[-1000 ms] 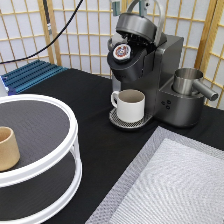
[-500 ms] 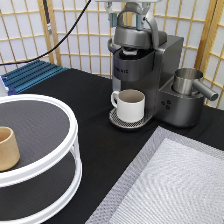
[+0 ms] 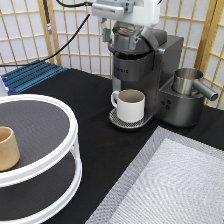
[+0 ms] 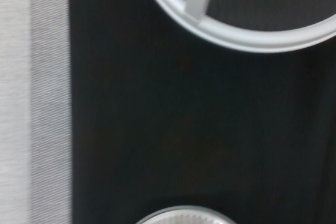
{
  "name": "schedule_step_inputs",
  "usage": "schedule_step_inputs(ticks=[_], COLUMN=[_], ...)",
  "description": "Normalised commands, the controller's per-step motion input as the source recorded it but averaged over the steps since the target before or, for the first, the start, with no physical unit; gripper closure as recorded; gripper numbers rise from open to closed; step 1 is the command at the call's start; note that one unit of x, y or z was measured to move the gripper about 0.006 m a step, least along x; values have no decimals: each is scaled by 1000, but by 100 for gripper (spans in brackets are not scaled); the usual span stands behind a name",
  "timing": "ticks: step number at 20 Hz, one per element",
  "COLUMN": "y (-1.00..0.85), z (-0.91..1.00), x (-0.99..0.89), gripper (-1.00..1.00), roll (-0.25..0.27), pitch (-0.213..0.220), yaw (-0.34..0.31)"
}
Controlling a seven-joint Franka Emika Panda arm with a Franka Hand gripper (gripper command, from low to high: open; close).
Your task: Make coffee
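The dark grey coffee machine (image 3: 150, 65) stands at the exterior view's top centre. Its lid (image 3: 122, 32) is down, and the coffee pod is hidden. My gripper (image 3: 119, 38) hangs right over the lid, open, with a finger on either side of the lid's top. A white handled mug (image 3: 131, 104) sits on the round drip tray (image 3: 120, 122) under the spout. The wrist view shows black tabletop (image 4: 187, 125), a curved white rim (image 4: 247, 40) and a grey mat edge (image 4: 30, 100).
A white two-tier round rack (image 3: 55, 150) at the exterior view's left carries a tan handleless cup (image 3: 7, 147). A metal jug (image 3: 187, 80) sits on the machine's right side. A grey woven mat (image 3: 175, 185) lies at bottom right. A blue ribbed tray (image 3: 30, 75) lies at far left.
One second ago the brew chamber was open with the pod's foil top showing. The lid has since come down over it, and my gripper has dropped onto the machine's top.
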Motion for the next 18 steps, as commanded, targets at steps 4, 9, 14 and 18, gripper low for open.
schedule_step_inputs(ticks=[4, 9, 14, 18], y=[-17, 190, 515, 456], z=[1000, 1000, 943, 531], x=[-53, -114, 372, 604], gripper=[-100, -100, -100, -100], roll=[36, 64, -10, -54], pitch=[104, 63, 11, 7], yaw=[19, 26, 31, 26])
